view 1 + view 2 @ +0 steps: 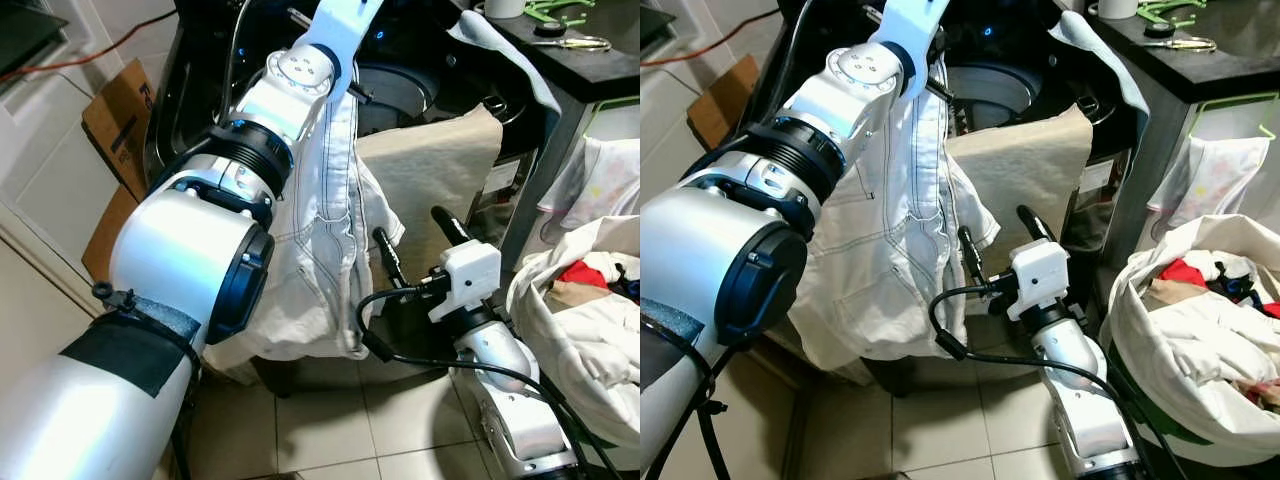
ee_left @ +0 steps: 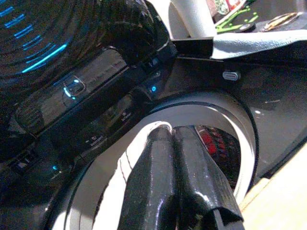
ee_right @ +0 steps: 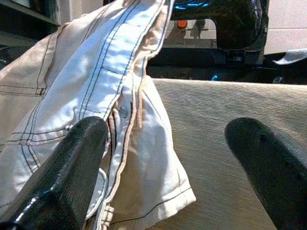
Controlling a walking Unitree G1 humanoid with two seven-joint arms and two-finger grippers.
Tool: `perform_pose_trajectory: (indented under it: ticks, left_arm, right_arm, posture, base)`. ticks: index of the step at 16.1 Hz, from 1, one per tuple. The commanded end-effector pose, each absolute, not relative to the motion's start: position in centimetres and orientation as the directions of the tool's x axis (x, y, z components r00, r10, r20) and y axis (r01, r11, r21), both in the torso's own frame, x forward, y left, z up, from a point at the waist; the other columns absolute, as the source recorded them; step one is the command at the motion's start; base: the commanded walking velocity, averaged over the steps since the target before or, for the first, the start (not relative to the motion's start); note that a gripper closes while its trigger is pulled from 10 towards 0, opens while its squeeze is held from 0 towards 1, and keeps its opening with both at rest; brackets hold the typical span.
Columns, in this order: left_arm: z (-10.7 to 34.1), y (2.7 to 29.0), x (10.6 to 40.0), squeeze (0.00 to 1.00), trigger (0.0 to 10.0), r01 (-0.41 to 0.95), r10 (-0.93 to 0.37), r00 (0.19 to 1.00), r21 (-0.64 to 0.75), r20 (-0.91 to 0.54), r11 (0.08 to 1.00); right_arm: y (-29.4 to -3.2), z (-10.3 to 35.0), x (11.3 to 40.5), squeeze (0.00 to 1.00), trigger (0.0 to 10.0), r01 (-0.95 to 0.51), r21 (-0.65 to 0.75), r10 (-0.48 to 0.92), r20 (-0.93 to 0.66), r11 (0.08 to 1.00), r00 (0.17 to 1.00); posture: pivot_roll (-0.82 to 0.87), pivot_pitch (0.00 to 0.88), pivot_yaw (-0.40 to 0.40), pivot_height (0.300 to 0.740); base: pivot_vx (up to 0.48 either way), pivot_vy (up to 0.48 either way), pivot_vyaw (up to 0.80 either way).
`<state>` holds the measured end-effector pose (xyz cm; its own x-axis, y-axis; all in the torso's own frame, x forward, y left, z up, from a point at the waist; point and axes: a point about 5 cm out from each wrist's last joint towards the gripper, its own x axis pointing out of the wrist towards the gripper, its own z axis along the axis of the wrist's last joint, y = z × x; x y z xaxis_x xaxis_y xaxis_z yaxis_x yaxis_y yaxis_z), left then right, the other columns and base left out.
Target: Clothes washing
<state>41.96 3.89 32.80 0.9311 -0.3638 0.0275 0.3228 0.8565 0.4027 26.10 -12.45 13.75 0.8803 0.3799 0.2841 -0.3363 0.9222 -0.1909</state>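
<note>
The left gripper [image 2: 168,139], fingers pressed together, pinches the white garment [image 1: 325,250] above the washer's round opening [image 2: 230,110]; the garment hangs down in front of the machine. The right gripper [image 3: 168,158] stands wide open and empty just beside the hanging cloth, near the laundry basket [image 1: 1140,330].

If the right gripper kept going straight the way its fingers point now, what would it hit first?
Probably the beige cardboard sheet standing against the washer's front: it lies between the open right gripper fingers. The hanging white garment is beside one finger; depth is unclear.
</note>
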Motion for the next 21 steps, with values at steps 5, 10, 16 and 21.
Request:
perform_pose_trajectory:
  ticks: [5, 10, 16, 21]
  left_arm:
    - [33.5, 1.0, 41.1, 0.0, 10.0, 0.352, -0.416, 0.909, 0.473, 0.033, 0.807]
    - [30.0, 1.0, 41.2, 1.0, 10.0, 0.397, -0.423, 0.904, 0.48, -0.058, 0.782]
    - [30.7, 1.1, 41.3, 1.0, 10.0, 0.388, -0.421, 0.906, 0.465, -0.037, 0.796]
    - [31.1, 0.5, 41.1, 0.0, 10.0, 0.412, -0.443, 0.897, 0.404, -0.018, 0.817]
  right_arm:
    - [-11.2, 13.8, 25.7, 0.0, 10.0, -0.338, -0.178, 0.377, 0.292, 0.924, 0.879]
    - [-11.5, 13.6, 25.2, 0.0, 10.0, -0.313, -0.167, 0.35, 0.28, 0.935, 0.894]
    - [-13.2, 12.8, 27.4, 0.0, 10.0, -0.145, -0.204, 0.193, 0.241, 0.968, 0.951]
    - [-16.0, 12.2, 33.0, 0.0, 10.0, 0.11, -0.451, 0.0, 0.238, 0.885, 0.971]
  posture:
    - [-0.11, 0.0, 0.252, 0.74]
    - [-0.13, 0.0, 0.253, 0.74]
    - [-0.12, 0.0, 0.248, 0.74]
    - [-0.1, 0.0, 0.228, 0.74]
  base:
    - [0.0, 0.0, 0.0]
    - [0.0, 0.0, 0.0]
    - [0.0, 0.0, 0.0]
    - [0.0, 0.0, 0.0]
